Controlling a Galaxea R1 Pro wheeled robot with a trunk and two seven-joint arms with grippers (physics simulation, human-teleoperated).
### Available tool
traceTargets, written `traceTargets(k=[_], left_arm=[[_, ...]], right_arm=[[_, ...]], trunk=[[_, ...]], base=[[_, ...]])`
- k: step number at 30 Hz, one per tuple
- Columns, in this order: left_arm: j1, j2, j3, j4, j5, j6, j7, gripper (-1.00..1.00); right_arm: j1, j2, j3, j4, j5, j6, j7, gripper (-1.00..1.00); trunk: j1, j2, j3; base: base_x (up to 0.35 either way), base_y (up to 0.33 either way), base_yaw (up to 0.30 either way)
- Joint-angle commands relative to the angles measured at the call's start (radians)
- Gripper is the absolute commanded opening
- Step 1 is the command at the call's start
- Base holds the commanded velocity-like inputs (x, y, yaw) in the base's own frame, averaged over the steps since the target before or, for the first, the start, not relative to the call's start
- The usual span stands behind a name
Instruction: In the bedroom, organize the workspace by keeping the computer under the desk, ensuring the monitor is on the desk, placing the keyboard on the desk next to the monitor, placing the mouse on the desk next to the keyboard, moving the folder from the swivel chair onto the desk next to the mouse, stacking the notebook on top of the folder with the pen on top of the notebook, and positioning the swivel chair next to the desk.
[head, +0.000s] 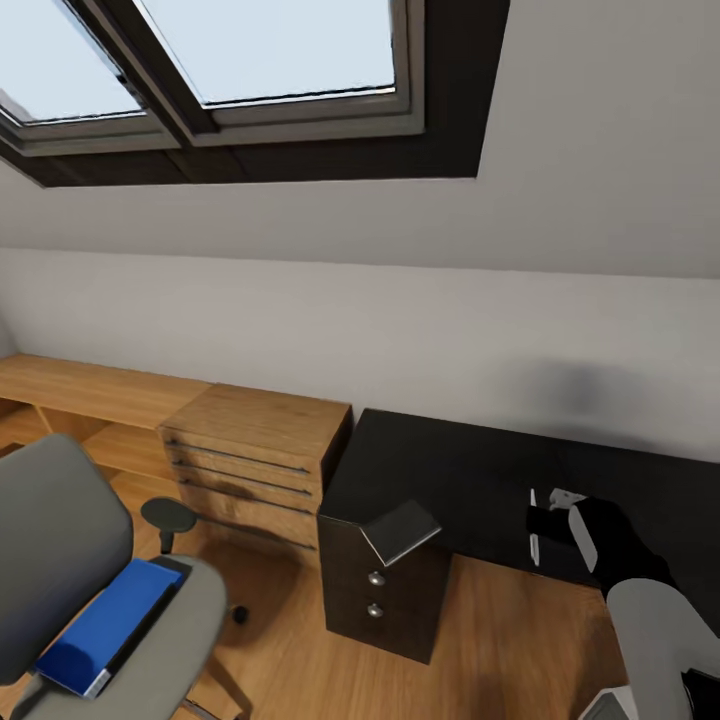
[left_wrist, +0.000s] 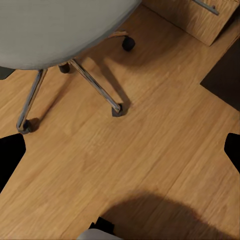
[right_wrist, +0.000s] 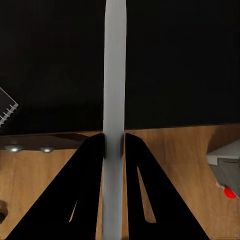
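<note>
Far to the left of the right gripper (head: 545, 520), the folder (head: 105, 625) lies on the swivel chair (head: 60, 540) seat. Nearer, still to its left, the notebook (head: 402, 530) overhangs the desk (head: 470, 470) corner. The right gripper's fingers (right_wrist: 90, 195) pinch the pen (right_wrist: 114, 100) over the desktop. The left gripper's fingertips (left_wrist: 10, 155) stand wide apart above the floor (left_wrist: 150, 150).

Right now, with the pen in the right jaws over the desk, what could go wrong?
1. The right gripper pinches the thin pen between narrow jaws; it might swivel or slip.
2. The notebook juts over the desk corner; a nudge could tip it to the floor.
3. The folder lies on the swivel chair, so placing the pen now seems premature.
</note>
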Motion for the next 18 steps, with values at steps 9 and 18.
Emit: traceTargets(k=[9,18], left_arm=[[-0.001,0.0,-0.003,0.001,0.001,-0.003,0.004,1.0],[-0.001,-0.001,-0.004,0.001,0.001,-0.003,0.004,1.0]], right_arm=[[-0.001,0.0,-0.004,0.022,0.004,-0.025,0.006,-1.0],[-0.001,-0.001,-0.003,0.062,0.008,-0.108,0.001,-1.0]], trunk=[[0.001,-0.002,-0.002],[0.001,-0.002,-0.002]], base=[[0.285,-0.002,0.0],[0.205,-0.056,0.0]])
